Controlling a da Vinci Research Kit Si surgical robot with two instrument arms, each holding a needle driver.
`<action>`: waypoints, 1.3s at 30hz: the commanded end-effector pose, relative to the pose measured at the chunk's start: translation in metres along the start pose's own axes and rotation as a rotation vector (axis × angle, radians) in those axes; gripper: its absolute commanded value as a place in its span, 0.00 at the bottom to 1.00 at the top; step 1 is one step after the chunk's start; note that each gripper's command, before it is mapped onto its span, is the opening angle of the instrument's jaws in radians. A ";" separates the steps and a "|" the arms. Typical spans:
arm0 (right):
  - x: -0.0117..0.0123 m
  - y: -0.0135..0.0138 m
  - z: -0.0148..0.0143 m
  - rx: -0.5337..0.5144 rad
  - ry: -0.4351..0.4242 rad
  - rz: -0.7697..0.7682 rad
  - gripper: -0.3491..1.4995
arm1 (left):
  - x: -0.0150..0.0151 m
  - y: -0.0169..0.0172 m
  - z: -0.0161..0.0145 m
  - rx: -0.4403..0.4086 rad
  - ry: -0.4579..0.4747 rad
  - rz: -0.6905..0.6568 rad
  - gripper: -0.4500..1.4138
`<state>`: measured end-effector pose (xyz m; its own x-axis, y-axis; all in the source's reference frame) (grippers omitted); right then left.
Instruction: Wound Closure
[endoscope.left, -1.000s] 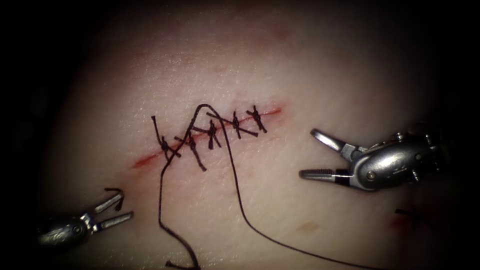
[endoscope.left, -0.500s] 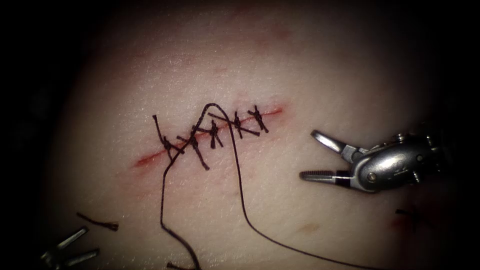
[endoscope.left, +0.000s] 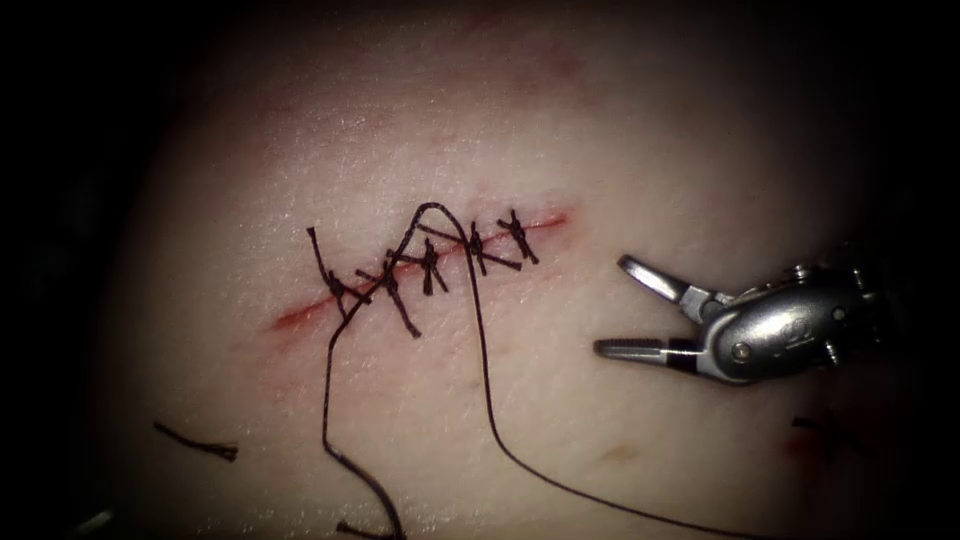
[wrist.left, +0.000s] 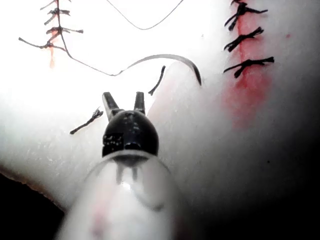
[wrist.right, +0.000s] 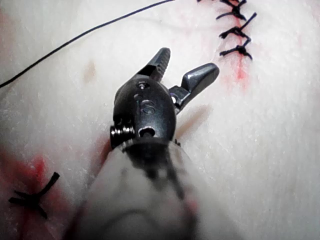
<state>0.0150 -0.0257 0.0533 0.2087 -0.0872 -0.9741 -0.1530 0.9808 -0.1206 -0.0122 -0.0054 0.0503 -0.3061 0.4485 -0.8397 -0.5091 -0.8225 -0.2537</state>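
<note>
Tissue: pale, cut mostly stitched.
Needle: lying loose on tissue (in neither gripper), thread attached.
Left gripper: apart, empty.
Right gripper: apart, empty, right of cut.
Cut end: lower left.

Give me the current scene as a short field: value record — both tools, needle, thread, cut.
left tool: jaws open, holding nothing
right tool: jaws open, holding nothing, right of the cut
needle: lying free on the tissue, held by neither tool, not in the tissue
thread: loops over the stitches and trails off across the tissue
cut: several knotted stitches across it, left end open with red fluid
cut end of thread: loose on the tissue, left of the cut
</note>
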 end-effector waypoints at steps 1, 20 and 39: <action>0.0012 -0.0004 0.0012 0.055 -0.036 -0.001 0.88 | 0.0017 -0.0005 0.0017 -0.015 0.054 0.024 0.45; 0.0064 0.0038 -0.0001 0.239 -0.198 0.084 0.52 | 0.0061 -0.0096 0.0114 -0.213 0.090 0.098 0.45; 0.0063 0.0048 -0.0011 0.198 -0.196 0.109 0.47 | 0.0042 -0.0113 0.0143 -0.254 0.098 0.165 0.45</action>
<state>0.0138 -0.0210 0.0459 0.3867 0.0368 -0.9215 -0.0008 0.9992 0.0396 -0.0188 0.0106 0.0560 -0.2834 0.2762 -0.9184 -0.2383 -0.9479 -0.2115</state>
